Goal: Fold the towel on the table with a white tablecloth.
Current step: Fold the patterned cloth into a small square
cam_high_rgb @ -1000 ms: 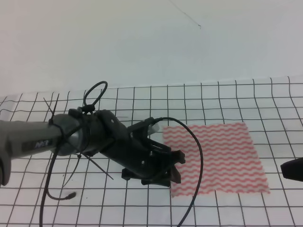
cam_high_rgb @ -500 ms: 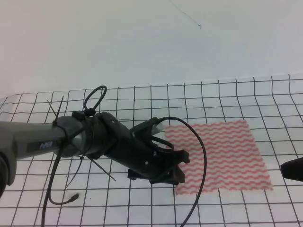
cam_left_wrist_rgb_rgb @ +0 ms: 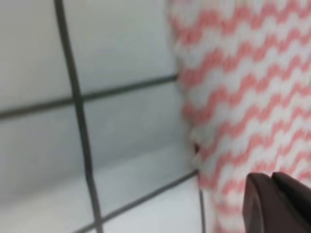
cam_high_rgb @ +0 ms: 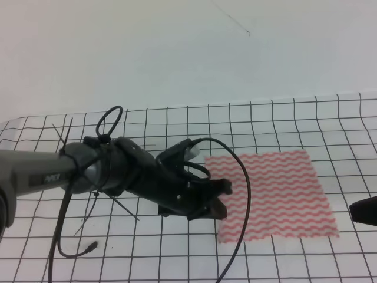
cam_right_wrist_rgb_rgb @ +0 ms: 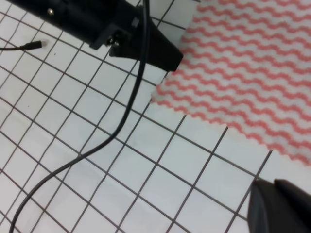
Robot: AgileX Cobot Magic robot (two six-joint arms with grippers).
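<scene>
Pink-red and white wavy stripes on the towel [cam_high_rgb: 277, 194]. White with thin black grid lines across the tablecloth [cam_high_rgb: 177, 259]. Black on the left tool [cam_high_rgb: 215, 197], dark grey along its arm [cam_high_rgb: 35, 174].

Only blurred, unreadable white lettering shows on the left arm [cam_high_rgb: 35, 177].

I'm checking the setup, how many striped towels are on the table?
1. The towel lies flat on the right of the tablecloth, its left edge under the left gripper. None seem hidden.
</scene>
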